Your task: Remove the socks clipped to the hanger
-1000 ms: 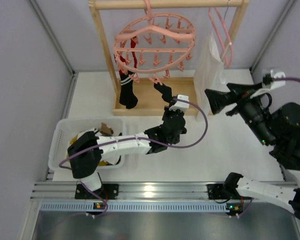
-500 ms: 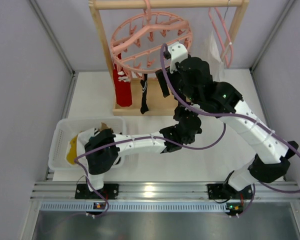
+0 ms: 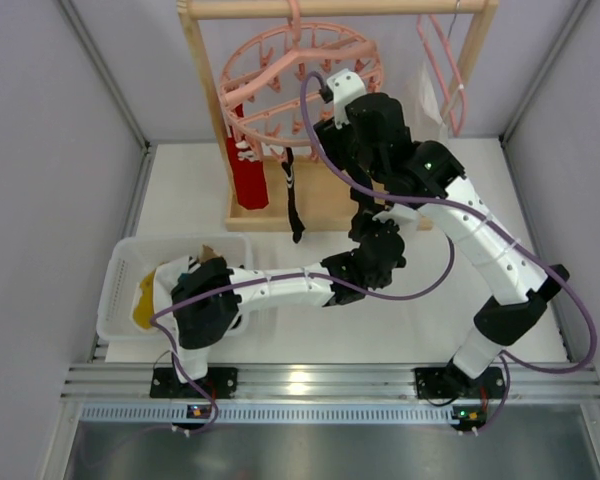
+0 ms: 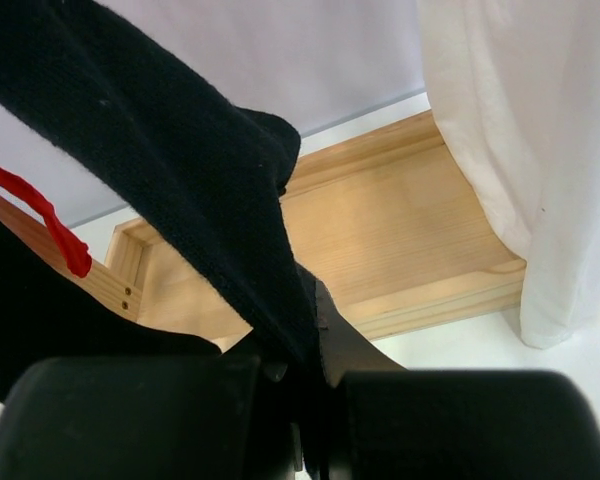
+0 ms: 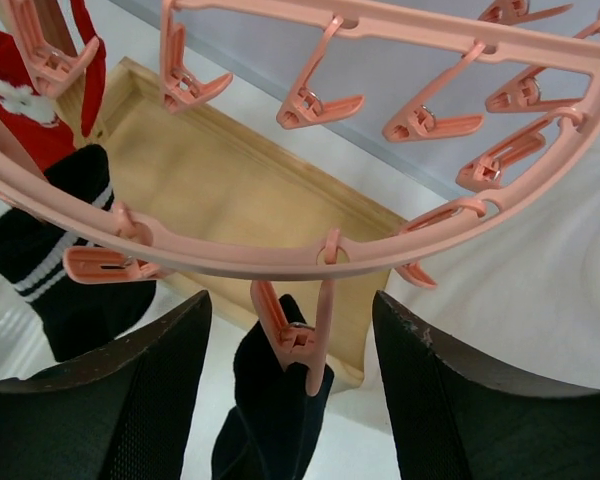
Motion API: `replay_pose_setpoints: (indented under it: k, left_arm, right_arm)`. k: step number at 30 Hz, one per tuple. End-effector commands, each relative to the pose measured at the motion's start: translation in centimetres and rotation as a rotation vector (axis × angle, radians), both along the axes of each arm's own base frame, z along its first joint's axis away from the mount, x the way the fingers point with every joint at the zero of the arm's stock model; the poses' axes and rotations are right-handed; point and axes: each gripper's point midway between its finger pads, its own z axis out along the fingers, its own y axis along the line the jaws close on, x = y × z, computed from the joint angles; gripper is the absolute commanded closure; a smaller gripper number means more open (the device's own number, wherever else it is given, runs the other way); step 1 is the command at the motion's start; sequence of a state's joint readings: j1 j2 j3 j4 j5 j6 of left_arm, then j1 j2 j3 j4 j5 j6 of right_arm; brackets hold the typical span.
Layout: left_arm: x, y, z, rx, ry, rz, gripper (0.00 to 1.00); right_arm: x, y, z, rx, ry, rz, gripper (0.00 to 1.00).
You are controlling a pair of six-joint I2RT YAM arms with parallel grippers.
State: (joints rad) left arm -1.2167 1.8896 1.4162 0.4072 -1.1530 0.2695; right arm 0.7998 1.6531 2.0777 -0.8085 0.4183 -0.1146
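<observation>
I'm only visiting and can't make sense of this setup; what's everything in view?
round hanger: one, pink, many clips, on the rack's top bar.
dark sock: one, near-black, hanging from a clip.
striped sock: one, black and white, clipped to the ring.
red sock: at least one, at the ring's left.
rack: one, wooden, at the back.
white cloth: one, hanging at the rack's right.
plain hanger: one, pink, beside the cloth.
bin: one, white, front left.
left arm: white and black, jaws shut on dark sock.
right arm: jaws open around that sock's clip.
</observation>
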Motion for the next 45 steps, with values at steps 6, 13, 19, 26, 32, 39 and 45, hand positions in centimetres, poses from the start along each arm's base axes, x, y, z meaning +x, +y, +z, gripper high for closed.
replay_pose_setpoints:
  k: [6,13,19,26,32,39,45]
  left_arm:
    - [-0.2,-1.2,2.2,-0.068,-0.031,-0.022,1.0]
    - [0.0,-1.6,2.2,-0.062,-0.032,-0.027,1.0]
    - [0.1,-2.1,2.2,-0.054,-0.034,-0.03,1.0]
    - [0.4,-2.7,2.3,-0.049,-0.037,-0.03,1.0]
    - [0.4,-2.8,2.7,-0.055,-0.042,-0.033,1.0]
    - [0.5,-3.1,2.7,-0.058,-0.043,-0.039,1.0]
    - [0.4,-3.0,1.7,-0.081,-0.029,-0.048,1.0]
  right_arm:
    - [2.2,-0.9,0.6,-0.034,-0.051,-0.068,0.41]
    - [3.2,-1.0,0.6,-0.038,-0.073,-0.107,0.51]
    - [3.0,-0.7,0.2,-0.03,-0.077,-0.101,0.57]
    - [2.6,-1.0,0.6,-0.016,-0.095,-0.091,0.48]
    - [2.8,-1.7,0.5,-0.04,-0.104,-0.125,0.51]
    - [2.8,-2.1,0.9,-0.039,-0.115,-0.145,0.68]
    - [2.2,-2.1,1.1,0.028,-0.072,-0.073,0.82]
